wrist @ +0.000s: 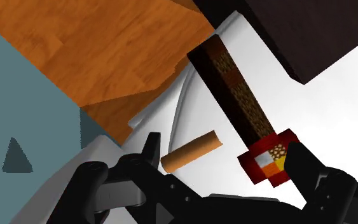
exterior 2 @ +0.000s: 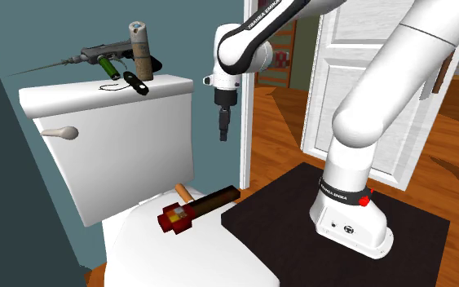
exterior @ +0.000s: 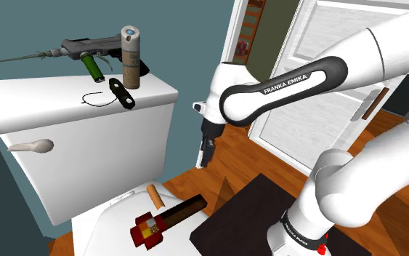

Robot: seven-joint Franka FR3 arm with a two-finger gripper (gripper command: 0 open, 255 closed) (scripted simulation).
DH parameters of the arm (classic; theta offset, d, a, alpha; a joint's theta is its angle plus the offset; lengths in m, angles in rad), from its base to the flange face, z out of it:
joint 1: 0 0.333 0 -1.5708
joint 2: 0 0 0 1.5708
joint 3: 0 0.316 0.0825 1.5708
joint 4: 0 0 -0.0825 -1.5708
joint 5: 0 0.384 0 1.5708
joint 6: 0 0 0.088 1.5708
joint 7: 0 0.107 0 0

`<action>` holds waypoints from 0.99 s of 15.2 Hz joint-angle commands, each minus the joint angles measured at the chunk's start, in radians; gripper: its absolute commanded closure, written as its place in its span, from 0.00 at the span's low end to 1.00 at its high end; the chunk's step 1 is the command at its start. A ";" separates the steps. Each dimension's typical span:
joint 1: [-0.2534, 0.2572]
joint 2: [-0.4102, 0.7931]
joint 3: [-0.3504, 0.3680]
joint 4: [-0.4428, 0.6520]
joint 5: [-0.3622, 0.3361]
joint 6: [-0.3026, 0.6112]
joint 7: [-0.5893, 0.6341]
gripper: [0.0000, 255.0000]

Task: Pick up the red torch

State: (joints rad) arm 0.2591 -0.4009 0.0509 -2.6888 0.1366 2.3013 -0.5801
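The red torch lies flat on the closed white toilet lid, a blocky thing with a dark brown handle and a red head carrying orange and yellow patches; the handle end points toward the black stand. Just beside the torch, apart from it, lies a short tan cylinder. The claw hangs in the air above the lid, pointing down, beside the toilet tank and well clear of the torch. It is released: in the wrist view its two black fingers stand apart and grip nothing, the tan cylinder and the torch's red head lying far below between them. On top of the tank sit a grey tool with a long needle, a green cylinder, an upright can and a small black item with a cord
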 commanded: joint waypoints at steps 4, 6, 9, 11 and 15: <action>0.073 0.175 0.002 -0.023 0.038 0.195 -0.174 0.00; 0.100 0.249 0.006 -0.023 0.059 0.267 -0.247 0.00; 0.138 0.365 0.018 -0.016 0.098 0.370 -0.361 0.00; 0.157 0.444 0.034 -0.006 0.129 0.437 -0.441 0.00; 0.169 0.606 0.089 0.026 0.180 0.562 -0.598 0.00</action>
State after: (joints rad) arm 0.4289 0.1584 0.1257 -2.6689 0.3014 2.8227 -1.1271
